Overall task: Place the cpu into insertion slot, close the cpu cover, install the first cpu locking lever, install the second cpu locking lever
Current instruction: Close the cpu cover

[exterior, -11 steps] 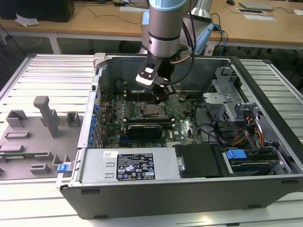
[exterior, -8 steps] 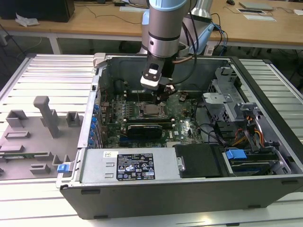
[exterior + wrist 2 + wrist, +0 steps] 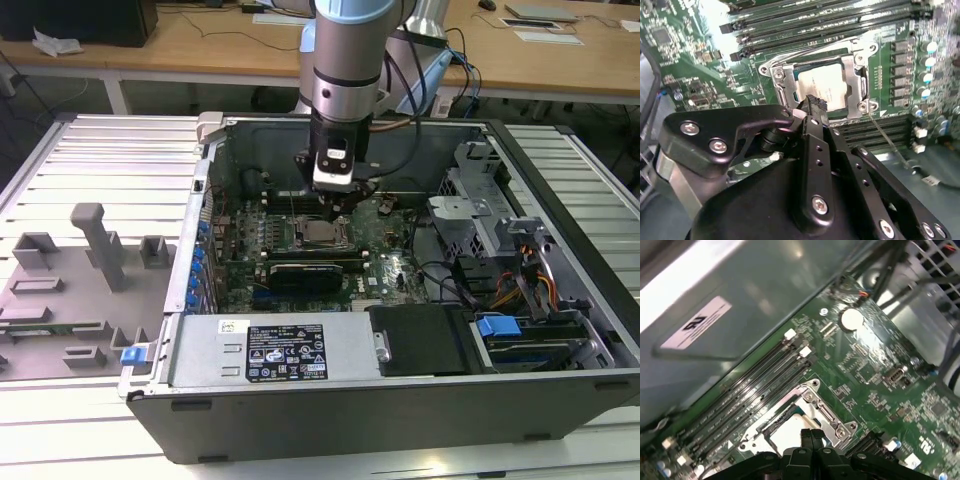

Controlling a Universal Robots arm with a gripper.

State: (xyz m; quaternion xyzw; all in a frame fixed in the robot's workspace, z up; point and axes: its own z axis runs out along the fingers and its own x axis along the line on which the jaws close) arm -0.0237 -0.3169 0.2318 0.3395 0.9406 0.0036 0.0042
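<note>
Shows black gripper [image 3: 335, 205], closed and empty, at exterior view's 12 o'clock of thin silvery-dark square metal cpu cover [image 3: 858, 85], likely stiff, light, best pressed on frame.

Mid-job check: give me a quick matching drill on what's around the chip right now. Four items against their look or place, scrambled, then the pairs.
Things:
1. cpu
2. cpu cover
3. memory slots
4. hand

Descriptions:
A. metal frame lying down around the chip
B. black, poised just above the chip's edge
C. silver-grey square showing through the frame's window
D. long black rows alongside the metal frame

Pairs: 1-C, 2-A, 3-D, 4-B.
</note>
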